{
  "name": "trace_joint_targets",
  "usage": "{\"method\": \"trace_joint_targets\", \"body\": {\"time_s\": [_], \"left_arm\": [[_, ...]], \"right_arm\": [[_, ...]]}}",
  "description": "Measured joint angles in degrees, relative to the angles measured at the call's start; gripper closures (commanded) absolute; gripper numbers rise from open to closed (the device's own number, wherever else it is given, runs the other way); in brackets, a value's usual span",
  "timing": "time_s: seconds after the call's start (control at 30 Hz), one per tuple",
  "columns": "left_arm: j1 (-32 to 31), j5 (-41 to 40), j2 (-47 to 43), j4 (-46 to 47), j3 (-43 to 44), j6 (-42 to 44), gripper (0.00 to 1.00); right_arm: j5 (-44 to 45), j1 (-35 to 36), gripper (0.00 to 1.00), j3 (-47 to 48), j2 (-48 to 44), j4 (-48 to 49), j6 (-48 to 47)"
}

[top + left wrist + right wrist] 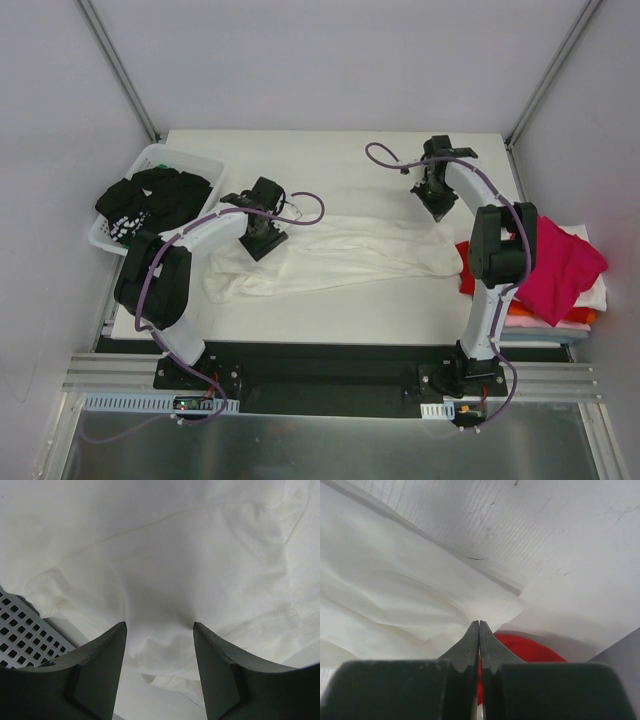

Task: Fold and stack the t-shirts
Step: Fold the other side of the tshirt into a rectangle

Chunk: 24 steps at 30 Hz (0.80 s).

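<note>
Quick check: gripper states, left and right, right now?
Left gripper: open, jaws apart over the white t-shirt.
Right gripper: shut, tips at that t-shirt's edge; whether cloth is pinched cannot be told.

Bright, even light all round.
White t-shirt (175,570) shows its folds up close; left fingers (95,675) look sharp, shadows faint.

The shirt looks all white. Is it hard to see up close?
Left wrist view: no, the white t-shirt looks soft grey, and its folds show clearly. Right wrist view: the right gripper is dark and featureless, while the table scratches look sharp.
</note>
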Motion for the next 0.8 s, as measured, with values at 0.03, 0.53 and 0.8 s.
{"method": "trace_joint_targets", "body": {"time_s": [0.03,0.53,0.8], "left_arm": [[0.0,0.0,0.0,0.0,0.0,0.0,0.44],[0.0,0.0,0.0,0.0,-0.2,-0.1,0.44],[0.0,0.0,-0.1,0.3,-0.9,-0.2,0.45]], "right_arm": [[0.0,0.0,0.99,0.3,0.0,-0.1,0.0],[0.5,0.0,0.48,-4.8,-3.3,-0.1,-0.1],[0.7,0.0,0.52,-6.3,-3.4,0.5,-0.1]]}}
